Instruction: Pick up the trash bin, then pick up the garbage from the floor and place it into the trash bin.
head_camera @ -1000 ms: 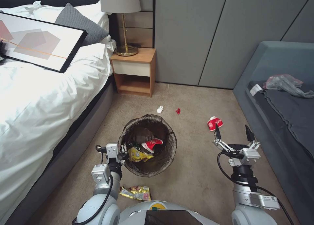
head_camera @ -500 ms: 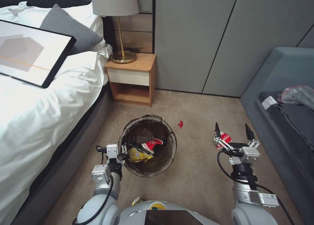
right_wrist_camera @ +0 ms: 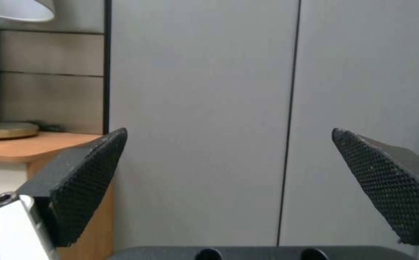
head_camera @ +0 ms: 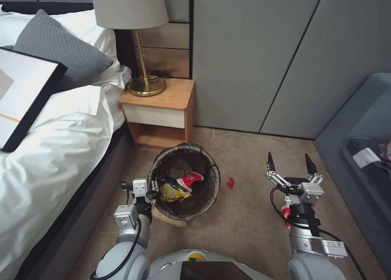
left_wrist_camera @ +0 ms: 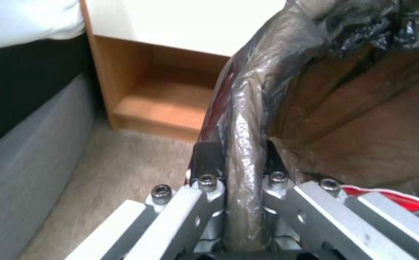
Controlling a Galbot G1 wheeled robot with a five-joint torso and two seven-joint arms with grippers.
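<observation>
The trash bin (head_camera: 184, 181) stood on the floor just before the nightstand (head_camera: 158, 113), with the bed (head_camera: 53, 149) to its left. A cup (head_camera: 190, 180) and a wrapper (head_camera: 172, 191) lay in it. A small scrap (head_camera: 230, 183) lay just right of the bin. A lamp (head_camera: 138, 39) stood on the nightstand, and a sofa (head_camera: 362, 149) stood far right.

Glossy crinkled plastic liner (left_wrist_camera: 248, 119), matt wood nightstand (head_camera: 163, 109), rough carpet (head_camera: 244, 223).

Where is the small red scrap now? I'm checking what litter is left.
In the head view the red scrap lies on the carpet just right of the trash bin, between it and the right gripper.
</observation>
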